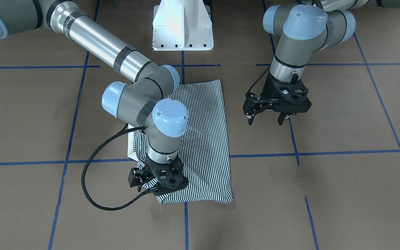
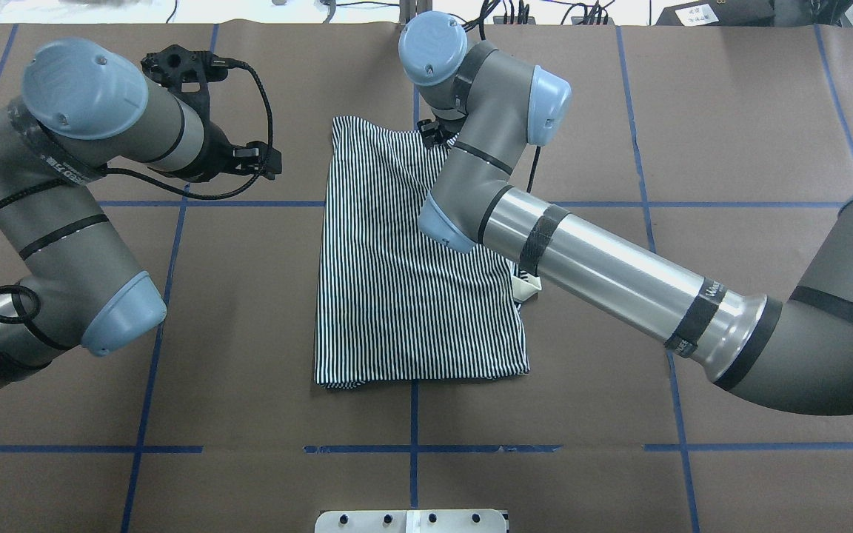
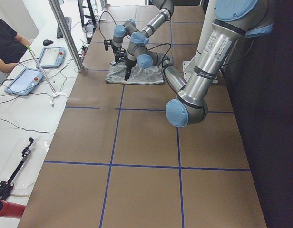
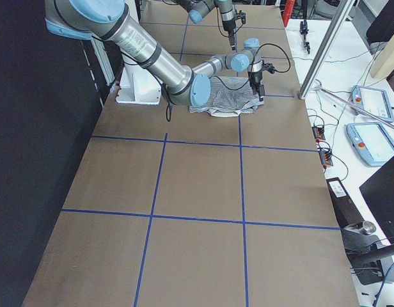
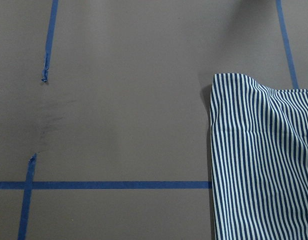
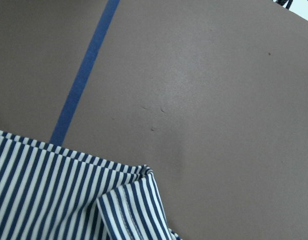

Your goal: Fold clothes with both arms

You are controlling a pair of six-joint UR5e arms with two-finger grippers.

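Observation:
The striped polo shirt (image 1: 207, 139) lies folded into a flat rectangle in the middle of the brown table (image 1: 342, 194), also seen from overhead (image 2: 397, 296). A bit of cream collar (image 1: 130, 147) pokes out from under its edge. My right gripper (image 1: 153, 189) is just above the shirt's corner farthest from the base. Its fingers are open. The right wrist view shows that corner (image 6: 129, 200) with a small flipped-over hem. My left gripper (image 1: 266, 121) hangs open above bare table beside the shirt (image 5: 264, 160), with nothing in it.
The white pedestal base (image 1: 182, 31) stands behind the shirt. Blue tape lines (image 1: 325, 152) grid the table. A side bench with tablets (image 3: 23, 80) and a person's arm (image 3: 8, 42) lies beyond the table's far edge.

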